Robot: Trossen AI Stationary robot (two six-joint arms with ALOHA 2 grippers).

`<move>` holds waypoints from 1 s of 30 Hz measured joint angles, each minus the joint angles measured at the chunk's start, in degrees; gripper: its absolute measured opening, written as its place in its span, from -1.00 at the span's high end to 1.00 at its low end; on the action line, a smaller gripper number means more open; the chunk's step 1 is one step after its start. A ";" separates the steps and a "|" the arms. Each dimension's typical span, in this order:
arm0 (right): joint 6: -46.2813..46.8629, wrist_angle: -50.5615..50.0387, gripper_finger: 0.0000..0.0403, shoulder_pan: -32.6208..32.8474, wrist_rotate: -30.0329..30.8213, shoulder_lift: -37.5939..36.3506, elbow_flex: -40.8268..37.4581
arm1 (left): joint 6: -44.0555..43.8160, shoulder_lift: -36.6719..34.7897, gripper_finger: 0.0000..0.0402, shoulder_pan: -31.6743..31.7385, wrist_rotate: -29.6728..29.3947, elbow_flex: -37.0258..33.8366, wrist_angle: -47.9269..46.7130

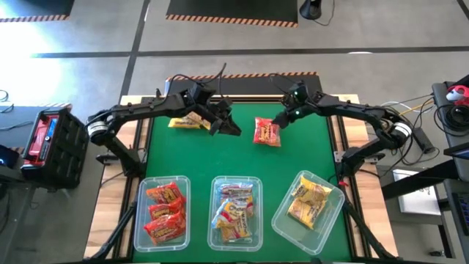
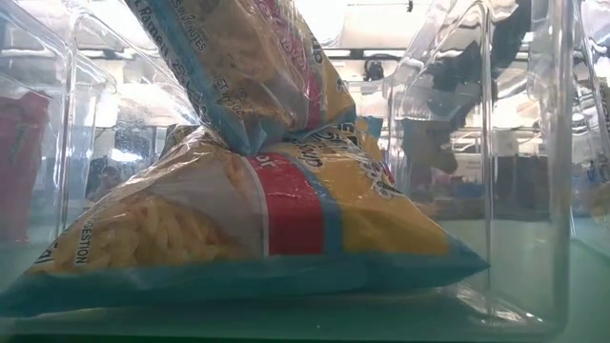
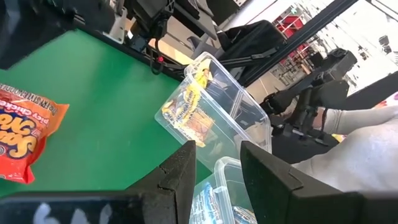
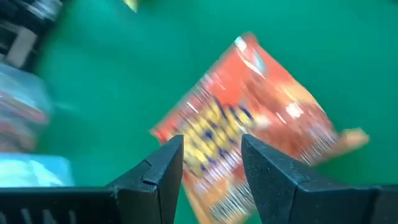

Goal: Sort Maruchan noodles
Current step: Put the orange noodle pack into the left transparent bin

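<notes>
I see the green table carrying three clear tubs along its 6 o'clock edge: left tub, middle tub, and right tub, tilted. A red packet lies near centre; a yellow packet lies toward 10 o'clock.

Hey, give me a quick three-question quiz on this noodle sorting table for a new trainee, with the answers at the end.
1. True or false: the red packet lies inside a tub.
2. Which tub holds the yellow packets: A the left tub, B the middle tub, C the right tub?
3. Fill in: the right gripper holds the ___ packet, while the left gripper is empty beside the yellow packet on the mat.

Key: 1 false, it lies on the green mat; 2 C; 3 red.
</notes>
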 joint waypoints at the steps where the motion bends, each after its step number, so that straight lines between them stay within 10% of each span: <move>1: -1.56 -2.05 0.24 0.07 1.40 -0.02 0.00 | 0.32 0.00 0.45 0.02 0.00 0.00 0.01; 15: -9.38 -6.11 0.24 1.95 9.69 3.50 -0.02 | -0.14 7.49 0.45 1.81 -0.27 -0.02 0.67; 30: -12.59 -5.41 0.24 1.87 9.64 12.15 0.01 | -16.12 17.13 0.45 1.20 -21.77 -0.03 5.73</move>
